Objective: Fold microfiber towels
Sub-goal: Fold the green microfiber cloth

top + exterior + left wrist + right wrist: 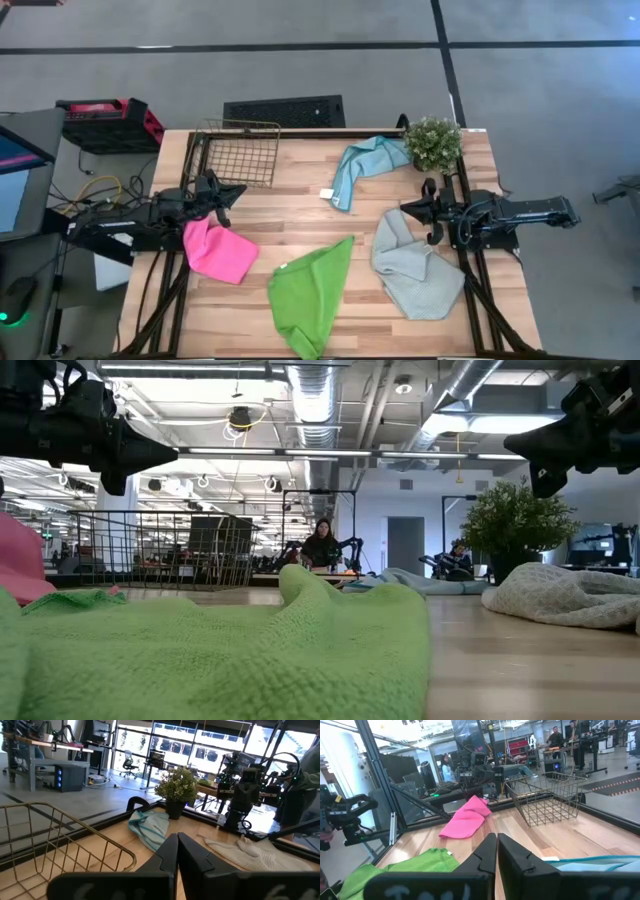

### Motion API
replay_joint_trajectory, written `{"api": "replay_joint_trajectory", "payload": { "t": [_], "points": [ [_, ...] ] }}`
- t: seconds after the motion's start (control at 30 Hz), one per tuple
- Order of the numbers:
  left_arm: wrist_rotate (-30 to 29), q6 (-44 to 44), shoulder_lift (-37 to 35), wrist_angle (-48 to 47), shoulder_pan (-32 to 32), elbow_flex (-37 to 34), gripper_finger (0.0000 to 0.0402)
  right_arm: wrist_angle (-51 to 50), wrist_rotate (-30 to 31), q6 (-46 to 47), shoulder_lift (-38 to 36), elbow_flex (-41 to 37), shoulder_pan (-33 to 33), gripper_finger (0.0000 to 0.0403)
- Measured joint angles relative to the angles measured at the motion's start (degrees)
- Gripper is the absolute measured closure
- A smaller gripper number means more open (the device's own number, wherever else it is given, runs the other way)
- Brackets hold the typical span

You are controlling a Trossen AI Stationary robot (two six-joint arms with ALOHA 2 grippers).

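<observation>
Four microfiber towels lie loosely crumpled on the wooden table: a hot pink one [218, 250] at the left, a bright green one [310, 295] at the near middle, a teal-blue one [365, 165] with a white tag at the far middle, and a pale grey one [415, 268] at the right. My left gripper [240, 189] hovers level above the table's left side, shut, just beyond the pink towel's far end. My right gripper [404, 208] hovers level above the grey towel's far end, shut. Neither holds anything.
A gold wire basket [238, 150] stands at the far left of the table. A small potted plant [433, 142] stands at the far right corner, beside the teal towel. Bare wood shows in the middle between the towels. People sit in the room beyond the table.
</observation>
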Motion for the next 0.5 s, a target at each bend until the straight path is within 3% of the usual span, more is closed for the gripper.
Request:
{"api": "replay_joint_trajectory", "payload": {
  "t": [0.1, 0.3, 0.5],
  "points": [
    [0.39, 1.12, 0.0, 0.16, 0.0, 0.27, 0.0401, 0.02, 0.0, 0.0, -0.01, 0.0, -0.01, 0.0365],
    [1.89, 16.36, 0.18, -0.98, 0.0, 3.69, 0.0401, 0.05, 0.0, 0.0, -0.01, 0.0, 0.01, 0.0365],
    [-1.06, 16.72, 6.34, -1.26, 0.0, 10.08, 0.0401, 0.17, 0.0, 0.0, 0.0, 0.0, 0.01, 0.0365]
  ]
}}
